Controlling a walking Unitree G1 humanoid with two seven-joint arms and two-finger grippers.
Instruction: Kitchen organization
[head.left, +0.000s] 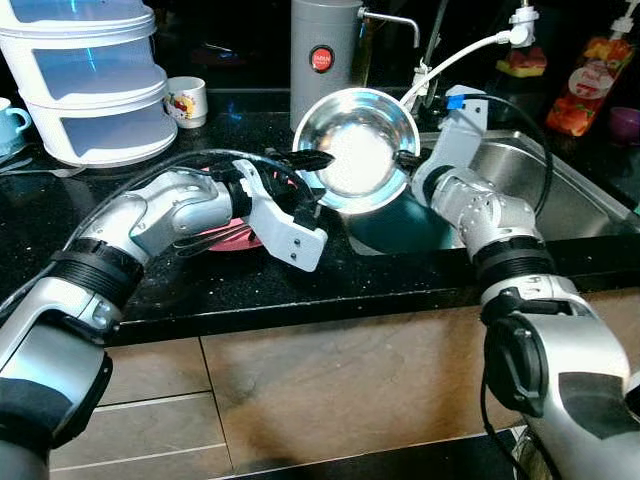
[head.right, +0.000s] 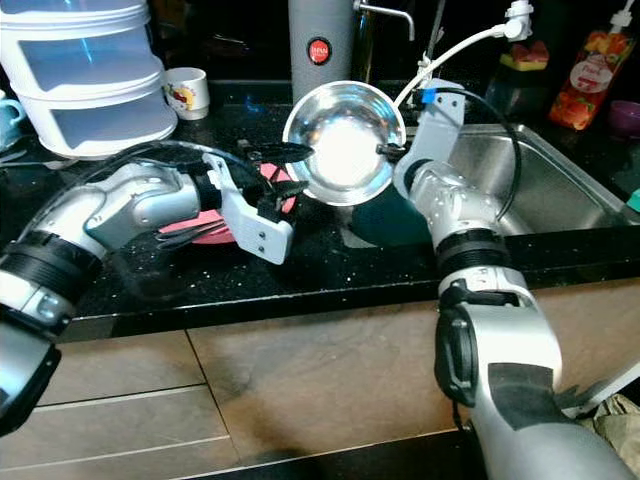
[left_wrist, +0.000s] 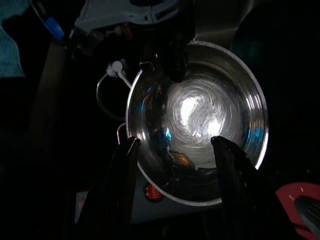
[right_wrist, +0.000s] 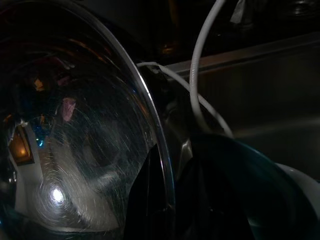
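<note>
A shiny steel bowl (head.left: 362, 148) is held tilted above the black counter, its inside facing me. My right gripper (head.left: 408, 158) is shut on the bowl's right rim; in the right wrist view its fingers (right_wrist: 145, 200) pinch the rim from both sides. My left gripper (head.left: 305, 185) is open at the bowl's left edge, with its upper finger at the rim. In the left wrist view the bowl (left_wrist: 200, 120) lies just beyond the spread fingers (left_wrist: 125, 165). A dark teal bowl (head.left: 395, 225) sits in the sink under the steel one.
A pink plate (head.left: 235, 238) with dark utensils lies under my left wrist. Stacked white containers (head.left: 90, 80) and a mug (head.left: 187, 100) stand at the back left. Behind the bowl is a grey dispenser (head.left: 322, 50). The sink (head.left: 570, 190) with a white hose (head.left: 460, 55) is on the right.
</note>
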